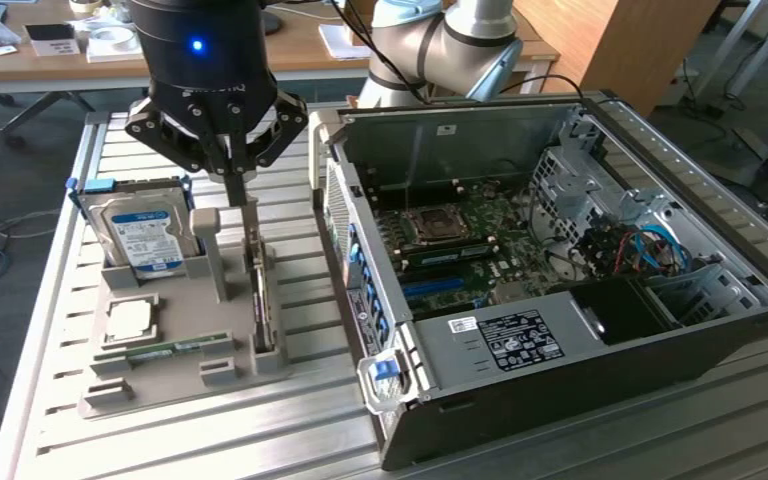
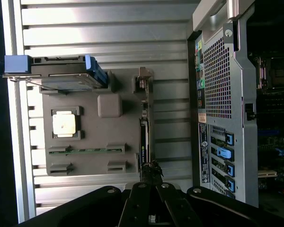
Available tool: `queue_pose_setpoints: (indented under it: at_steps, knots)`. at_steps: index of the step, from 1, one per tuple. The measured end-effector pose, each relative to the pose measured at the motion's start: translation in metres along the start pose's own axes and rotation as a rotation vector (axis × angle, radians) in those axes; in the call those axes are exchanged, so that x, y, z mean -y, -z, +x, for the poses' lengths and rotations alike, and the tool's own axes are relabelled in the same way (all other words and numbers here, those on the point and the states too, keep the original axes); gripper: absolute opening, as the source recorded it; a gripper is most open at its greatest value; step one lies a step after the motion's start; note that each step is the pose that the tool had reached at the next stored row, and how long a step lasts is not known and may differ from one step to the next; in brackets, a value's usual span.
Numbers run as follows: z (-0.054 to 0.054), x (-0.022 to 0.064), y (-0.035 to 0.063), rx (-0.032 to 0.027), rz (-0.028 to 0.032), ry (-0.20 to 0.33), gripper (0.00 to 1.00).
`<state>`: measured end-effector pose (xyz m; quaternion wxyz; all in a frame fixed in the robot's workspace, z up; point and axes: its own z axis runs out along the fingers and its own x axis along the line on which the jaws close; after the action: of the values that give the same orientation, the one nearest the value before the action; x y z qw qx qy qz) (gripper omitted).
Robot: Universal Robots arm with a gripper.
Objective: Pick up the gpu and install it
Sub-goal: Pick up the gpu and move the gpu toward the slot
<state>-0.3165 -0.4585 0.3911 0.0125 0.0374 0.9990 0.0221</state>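
Exterior view: the gripper (image 1: 239, 200) reaches down to the grey holder tray (image 1: 157, 390), its fingers pinched together above the gpu (image 1: 263, 300). The gpu stands on edge along the tray's side nearest the computer case (image 1: 558, 330).

Wrist view: the closed, empty gripper (image 2: 149, 171) is over one end of the gpu (image 2: 144, 127), which sits in its tray slot.

Table (image 1: 704, 430): ribbed bare metal, shiny. Tray (image 1: 157, 385): matt grey plastic. Case (image 1: 584, 390): matt black, perforated metal back. My gripper (image 1: 237, 195): glossy black.

Grey tray (image 2: 128, 142) on slatted worktop (image 2: 109, 28). Holds: hard drive (image 2: 61, 78) on edge, processor chip (image 2: 64, 124), memory stick (image 2: 87, 151), gpu (image 2: 145, 137) upright in slot. Pincer (image 2: 149, 172) shut and empty above gpu. Computer case (image 2: 222, 94) beside tray.
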Motion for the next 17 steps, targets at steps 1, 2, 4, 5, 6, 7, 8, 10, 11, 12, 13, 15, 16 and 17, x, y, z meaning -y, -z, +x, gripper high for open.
queue_pose_setpoints:
  at_steps: [1,2,4,5,6,7,8,10,11,12,13,15,16,17]
  knots:
    - [0.0000,0.0000,0.0000,0.0000,0.0000,0.000,0.11]
    - [0.0000,0.0000,0.0000,0.0000,0.0000,0.000,0.11]
    - [0.0000,0.0000,0.0000,0.0000,0.0000,0.000,0.11]
    - [0.0000,0.0000,0.0000,0.0000,0.0000,0.000,0.11]
    - [0.0000,0.0000,0.0000,0.0000,0.0000,0.000,0.12]
    - [0.0000,0.0000,0.0000,0.0000,0.0000,0.000,0.12]
    - [0.0000,0.0000,0.0000,0.0000,0.0000,0.000,0.17]
    - [0.0000,0.0000,0.0000,0.0000,0.0000,0.000,0.23]
    - [0.0000,0.0000,0.0000,0.0000,0.0000,0.000,0.23]
    - [0.0000,0.0000,0.0000,0.0000,0.0000,0.000,0.29]
    - [0.0000,0.0000,0.0000,0.0000,0.0000,0.000,0.35]
    - [0.0000,0.0000,0.0000,0.0000,0.0000,0.000,0.41]
    - [0.0000,0.0000,0.0000,0.0000,0.0000,0.000,0.47]
    - [0.0000,0.0000,0.0000,0.0001,0.0000,0.000,0.47]
